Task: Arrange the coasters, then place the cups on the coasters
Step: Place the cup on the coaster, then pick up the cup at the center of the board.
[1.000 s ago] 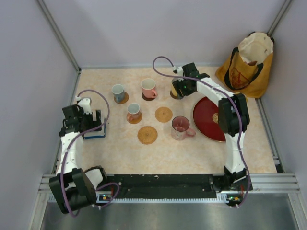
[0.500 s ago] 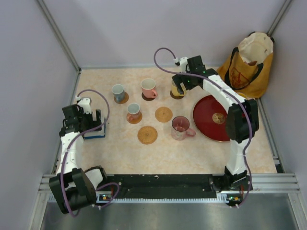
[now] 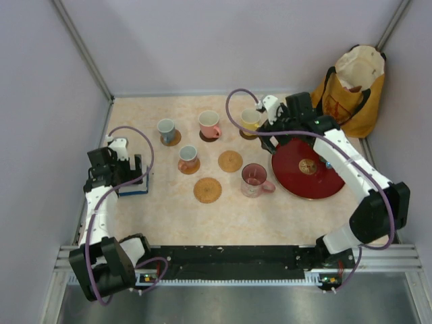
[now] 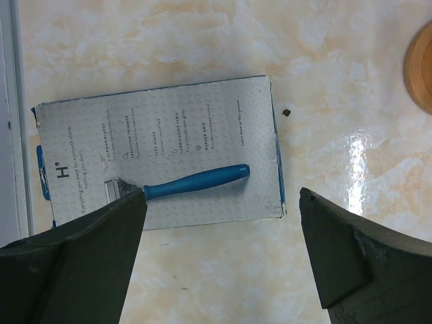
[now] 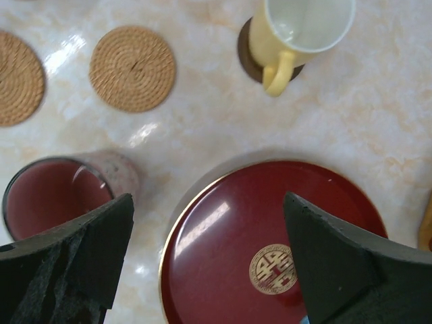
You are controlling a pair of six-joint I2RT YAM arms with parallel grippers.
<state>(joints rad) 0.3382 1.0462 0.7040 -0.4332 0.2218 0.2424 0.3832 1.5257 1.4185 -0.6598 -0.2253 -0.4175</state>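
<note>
Left wrist cam: razor (image 4: 196, 181) head tucked behind a finger (image 4: 81, 256) of left gripper (image 4: 223, 199); box (image 4: 162, 121) bottom-left corner covered too, small print too tiny to read; tan coaster (image 4: 422, 67) cut by rt edge. Top cam: box mostly under that gripper; right arm (image 3: 351, 165) crosses red tray (image 3: 297, 181) far-right rim. Right wrist cam: pink cup (image 5: 47, 192) partly behind a finger (image 5: 67, 263) of right gripper (image 5: 208, 202); red tray runs off bottom; yellow cup (image 5: 300, 30) rim cut at top, dark coaster (image 5: 243, 47) under it mostly hidden; woven coaster (image 5: 15, 77) cut at left.
</note>
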